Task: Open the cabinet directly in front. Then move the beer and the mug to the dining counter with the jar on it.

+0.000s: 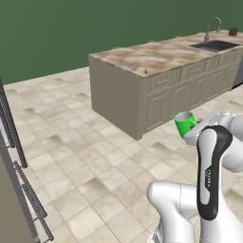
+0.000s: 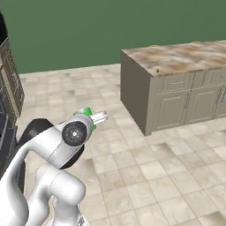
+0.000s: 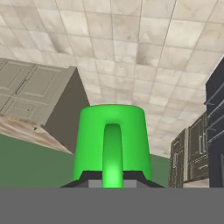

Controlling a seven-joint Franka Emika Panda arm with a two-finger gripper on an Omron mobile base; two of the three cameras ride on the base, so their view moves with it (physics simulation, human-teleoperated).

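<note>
The two-finger gripper (image 3: 112,178) is clamped on the small bright green mug (image 3: 112,140) by its loop handle, held in the air above the tiled floor (image 1: 95,156); the long marble-topped beige dining counter (image 1: 142,59) lies at one o'clock, well apart from the mug.

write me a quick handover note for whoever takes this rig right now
Gripper: jaws shut on the mug, carried in the air above the tiled floor.
Dining counter stands ahead and to the right; the jar sits at its far end, beyond the sink.
Done: mug picked up.
Left: drive to the counter and set the mug down. The beer bottle's place can't be told from here.
</note>
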